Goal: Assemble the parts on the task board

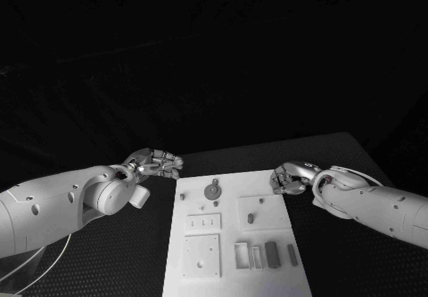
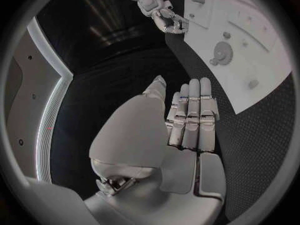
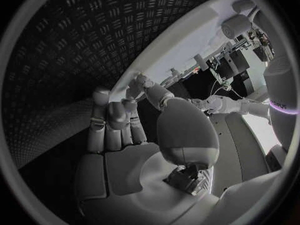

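The white task board [image 1: 234, 244] lies in the middle of the black table. On it are a round grey part [image 1: 212, 190], a small peg [image 1: 183, 196], a short part [image 1: 250, 217] and grey bars [image 1: 272, 255] near the front. My left hand [image 1: 157, 164] hovers over the table just off the board's far left corner; its fingers [image 2: 190, 116] lie straight side by side and hold nothing. My right hand [image 1: 292, 176] sits at the board's far right edge with thumb and fingers [image 3: 119, 112] curled together against that edge [image 3: 187, 47]. I see no part between them.
Dotted black matting [image 1: 339, 247] flanks the board on both sides. The left wrist view also shows the board [image 2: 256, 60], the round part [image 2: 222, 50] and my right hand [image 2: 165, 17] at its far corner. Square raised plates [image 1: 201, 255] cover the board's near left.
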